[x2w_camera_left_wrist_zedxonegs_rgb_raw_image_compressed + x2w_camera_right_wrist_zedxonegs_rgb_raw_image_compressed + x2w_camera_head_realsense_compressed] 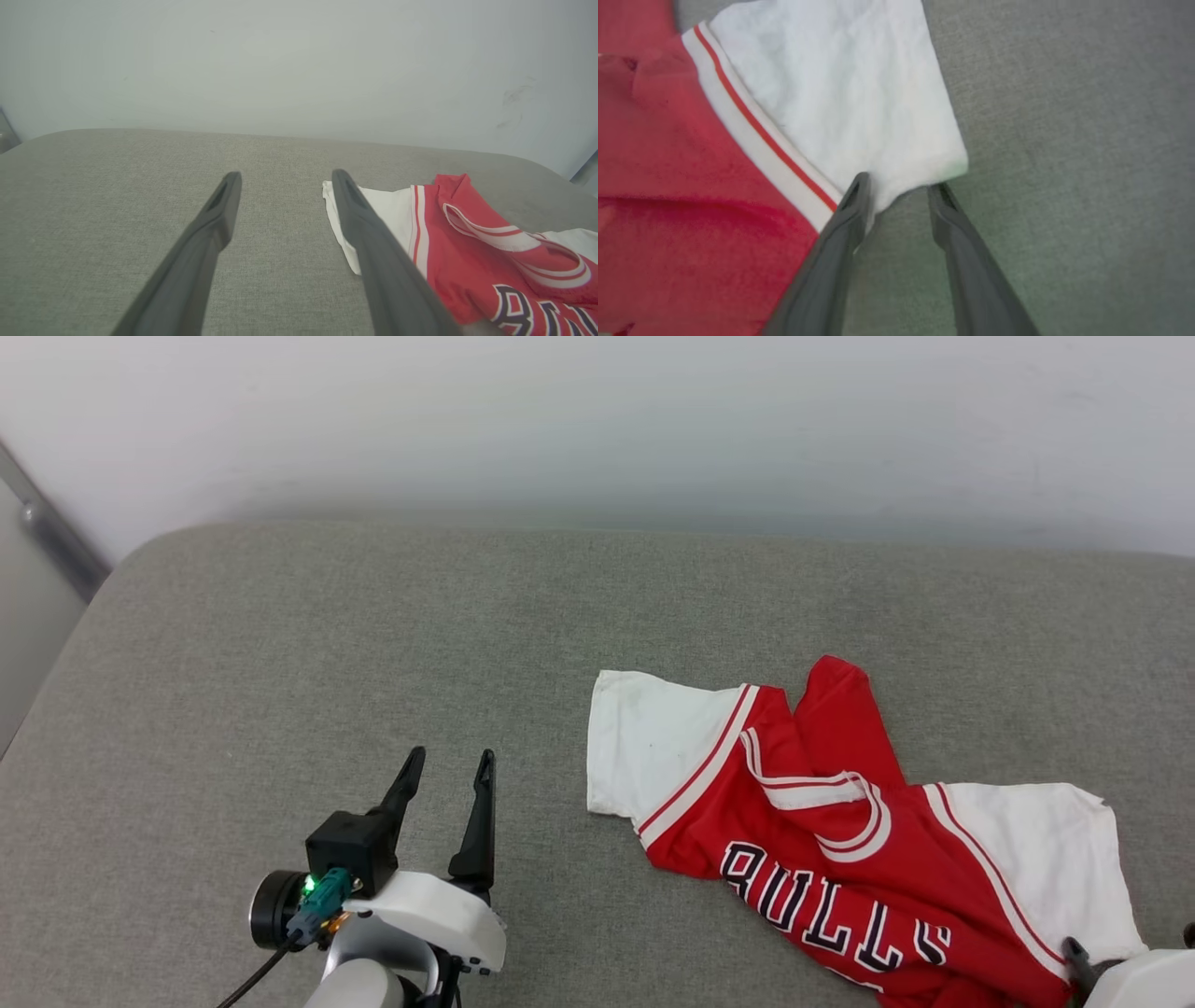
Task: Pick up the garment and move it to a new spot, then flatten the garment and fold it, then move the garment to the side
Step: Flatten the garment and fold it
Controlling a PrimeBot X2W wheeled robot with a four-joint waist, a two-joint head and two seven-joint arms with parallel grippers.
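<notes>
The garment (pixel 840 840) is a red jersey with white sleeves, striped trim and black letters, lying crumpled on the right half of the grey cushion. My left gripper (pixel 450 767) stands open over bare cushion, left of the garment's white sleeve (pixel 387 210), touching nothing. In the left wrist view that gripper (pixel 282 179) has its right finger in front of the sleeve's edge. My right gripper (pixel 896 184) is open at the hem of the other white sleeve (pixel 850 93), with the cloth's edge reaching between its fingertips. Its white wrist housing (pixel 1144 980) shows at the lower right corner.
The grey fabric cushion (pixel 327 644) spans the whole work area, with a pale wall (pixel 597 420) behind it. A metal bar (pixel 51 537) slants at the far left. Bare cushion lies left of and behind the garment.
</notes>
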